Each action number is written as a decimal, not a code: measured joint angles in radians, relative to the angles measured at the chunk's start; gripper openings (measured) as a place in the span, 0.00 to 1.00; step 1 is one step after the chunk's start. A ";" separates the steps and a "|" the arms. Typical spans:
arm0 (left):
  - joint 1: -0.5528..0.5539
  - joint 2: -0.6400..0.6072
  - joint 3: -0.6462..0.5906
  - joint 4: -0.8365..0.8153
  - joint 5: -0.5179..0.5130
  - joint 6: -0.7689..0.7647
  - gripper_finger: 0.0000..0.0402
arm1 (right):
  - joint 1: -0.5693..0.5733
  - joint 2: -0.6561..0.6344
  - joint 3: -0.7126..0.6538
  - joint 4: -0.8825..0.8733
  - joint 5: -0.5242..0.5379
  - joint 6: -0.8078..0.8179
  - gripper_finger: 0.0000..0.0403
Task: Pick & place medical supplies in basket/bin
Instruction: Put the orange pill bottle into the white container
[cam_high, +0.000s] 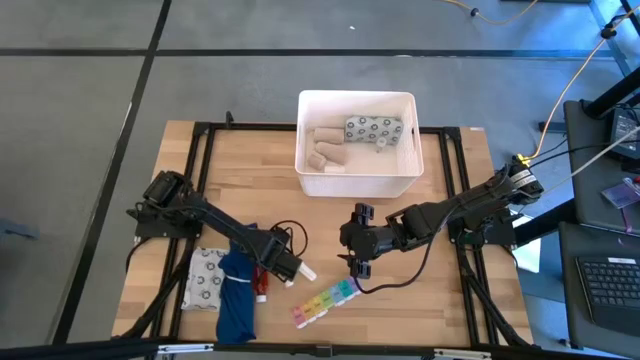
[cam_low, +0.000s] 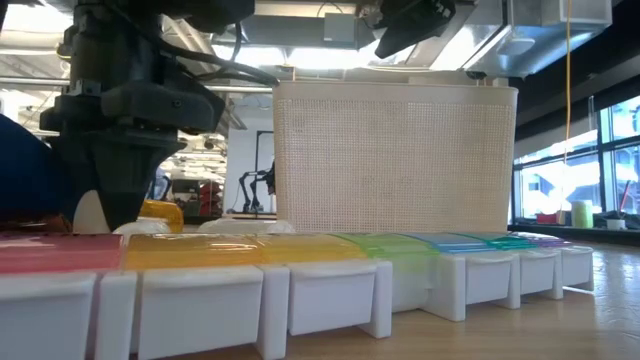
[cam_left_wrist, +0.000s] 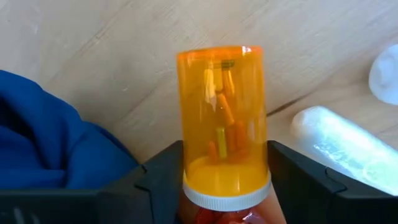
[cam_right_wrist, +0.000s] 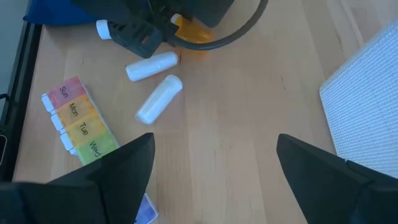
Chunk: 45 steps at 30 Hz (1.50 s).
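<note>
An orange pill bottle (cam_left_wrist: 222, 118) with a white cap lies on its side on the wooden table beside a blue cloth bundle (cam_left_wrist: 50, 137). My left gripper (cam_high: 275, 262) points straight down over it, closing on it. My right gripper (cam_right_wrist: 214, 168) hangs open above the table's middle, with nothing between its fingers. Two white rolls (cam_right_wrist: 152, 65) (cam_right_wrist: 158, 98) and the rainbow pill organizer (cam_high: 325, 302) lie on the table between the two grippers. The white bin (cam_high: 355, 185) stands at the far middle and holds gauze rolls and a patterned packet (cam_high: 373, 130). My left gripper is closing on the orange pill bottle between its two fingers, which are at the two sides of the bottle (cam_left_wrist: 186, 163) just above the white cap. The fingers come from above, pointing down, and lie across the bottle. The bottle lies on its side on the table.
A grey-patterned white packet (cam_high: 207, 280) lies left of the blue cloth near the front left. A black cable (cam_right_wrist: 236, 31) loops over the table by the left gripper. Bare wood stretches between the right gripper and the bin.
</note>
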 joint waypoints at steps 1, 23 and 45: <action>0.000 0.000 0.000 0.000 -0.001 0.000 0.53 | 0.000 0.000 0.000 0.000 0.000 0.000 0.84; -0.002 -0.280 0.195 -0.003 -0.475 0.301 0.49 | -0.001 0.000 0.000 0.148 -0.003 0.010 0.84; -0.037 -0.483 0.203 0.105 -0.940 1.371 0.49 | -0.188 -0.113 0.001 0.507 -0.102 0.158 0.84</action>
